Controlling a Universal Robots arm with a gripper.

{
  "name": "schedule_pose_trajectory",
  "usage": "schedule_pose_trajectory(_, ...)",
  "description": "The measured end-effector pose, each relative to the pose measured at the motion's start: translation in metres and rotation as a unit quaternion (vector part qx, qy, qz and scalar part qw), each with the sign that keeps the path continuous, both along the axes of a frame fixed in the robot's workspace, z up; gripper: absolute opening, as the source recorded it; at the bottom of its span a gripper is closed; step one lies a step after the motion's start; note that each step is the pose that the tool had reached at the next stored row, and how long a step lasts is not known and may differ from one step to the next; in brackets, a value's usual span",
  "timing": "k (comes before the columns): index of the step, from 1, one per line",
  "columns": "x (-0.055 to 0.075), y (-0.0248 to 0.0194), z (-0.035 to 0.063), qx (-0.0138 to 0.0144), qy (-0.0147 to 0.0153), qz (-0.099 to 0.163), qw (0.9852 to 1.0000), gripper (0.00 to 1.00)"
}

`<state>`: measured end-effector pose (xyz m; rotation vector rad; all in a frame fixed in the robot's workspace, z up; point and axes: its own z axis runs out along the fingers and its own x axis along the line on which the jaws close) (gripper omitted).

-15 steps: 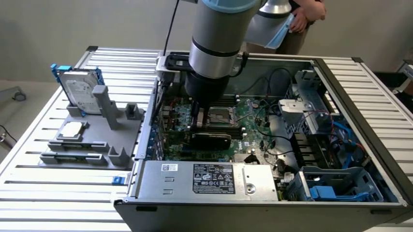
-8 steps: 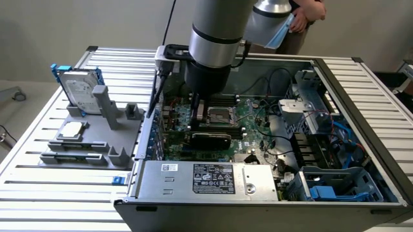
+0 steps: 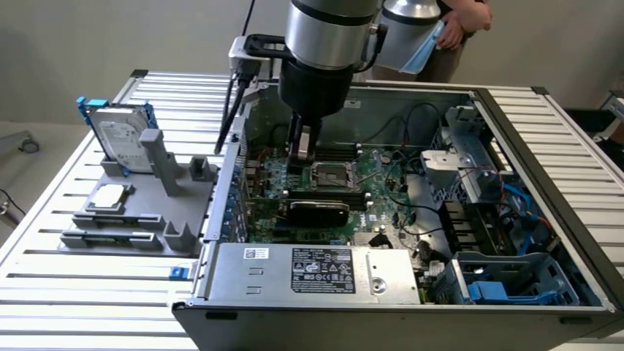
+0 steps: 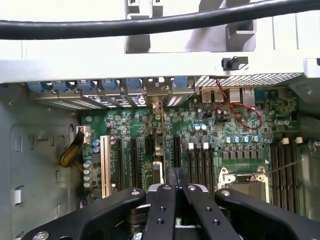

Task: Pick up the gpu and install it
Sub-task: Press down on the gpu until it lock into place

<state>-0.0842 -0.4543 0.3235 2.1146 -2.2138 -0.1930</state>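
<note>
We see the gpu [image 3: 314, 212] standing on its edge as a thin card with a glossy black cover face, seated across the green motherboard [image 3: 385, 186] inside the open computer case [image 3: 507, 241], just nearer to us than the empty processor socket [image 3: 329, 174]. Its long side runs left to right in the exterior view, and a dark edge of circuit board shows along its far side. The arm [image 3: 326, 44] comes straight down from above into the case, its silver cylinder and black wrist upright, and our tool [image 3: 301, 155] hangs over the board just beyond the far edge of the card, near the socket. The tool's jaws are clenched together with nothing between them, and it stands apart from the card. In the wrist view the tool's black linkages [image 4: 172, 210] meet in the middle above the motherboard [image 4: 235, 145], with the row of expansion slots [image 4: 135, 165] and the socket [image 4: 245, 180] spread beneath them. At the exterior view's left, on the slatted desk [image 3: 88, 292], a grey fixture [image 3: 146, 197] holds a silver hard drive in a blue frame [image 3: 122, 135] standing upright, and a small square silver processor chip [image 3: 109, 195] lies flat nearer to us. A silver power supply with a label [image 3: 317, 270] sits at the near side of the case. A person [image 3: 458, 25] stands at the far side behind the case.
</note>
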Motion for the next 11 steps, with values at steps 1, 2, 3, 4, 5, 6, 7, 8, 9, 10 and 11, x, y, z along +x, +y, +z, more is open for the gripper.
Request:
schedule_pose_trajectory(1,0.0,0.0,0.0008,0.0,0.0001,0.0,1.0,0.11)
schedule_pose_trajectory(2,0.0,0.0,0.0008,-0.0004,0.0001,0.0,1.0,0.11)
schedule_pose_trajectory(3,0.0,0.0,0.0008,-0.0005,0.0001,0.0,1.0,0.11)
schedule_pose_trajectory(4,0.0,0.0,0.0008,-0.0005,0.0001,0.0,1.0,0.11)
schedule_pose_trajectory(5,0.0,0.0,0.0008,-0.0006,0.0001,0.0,1.0,0.11)
schedule_pose_trajectory(6,0.0,0.0,0.0009,-0.0007,0.0001,0.0,1.0,0.11)
schedule_pose_trajectory(7,0.0,0.0,0.0009,-0.0006,0.0001,0.0,1.0,0.11)
schedule_pose_trajectory(8,0.0,0.0,0.0009,-0.0007,0.0001,0.0,1.0,0.11)
schedule_pose_trajectory(9,0.0,0.0,0.0009,-0.0007,0.0001,0.0,1.0,0.11)
schedule_pose_trajectory(10,0.0,0.0,0.0009,-0.0007,0.0001,0.0,1.0,0.11)
schedule_pose_trajectory(11,0.0,0.0,0.0009,-0.0007,0.0001,0.0,1.0,0.11)
